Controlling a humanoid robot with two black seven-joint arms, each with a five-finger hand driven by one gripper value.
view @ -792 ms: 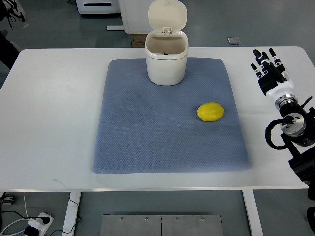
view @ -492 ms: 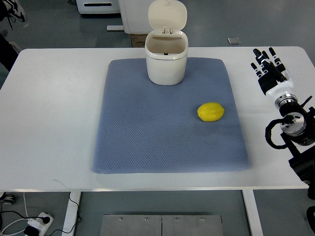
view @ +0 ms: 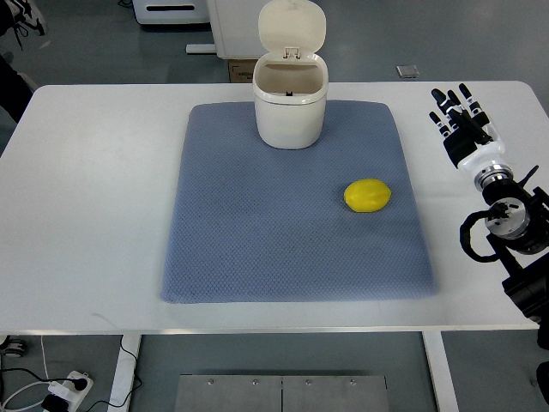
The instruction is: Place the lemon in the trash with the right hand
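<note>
Lemon [view: 367, 196] is what you want, and from the top view you find it lying on the right part of the blue-grey mat [view: 257, 249], near the mat's right edge but fully on the cloth, touching nothing else. Your right hand [view: 461, 126] shows over the bare white table [view: 94, 189] off the mat's right side, well apart from the lemon, its fingers [view: 441, 107] stretched out and loosely spread, gripping nothing; they point toward the far edge of the table. You have a strip of clear tabletop between the hand and the mat's right border, and the arm behind it runs down along the picture's right edge, close to the table's right rim. The trash bin [view: 290, 107] stands upright at the middle of the mat's far edge, its lid [view: 292, 27] tipped up and back so the mouth faces you uncovered. Between lemon and bin you see only flat mat. The mat's left half and the table to its left lie bare as well. The table's near edge runs just below the mat's near border.
</note>
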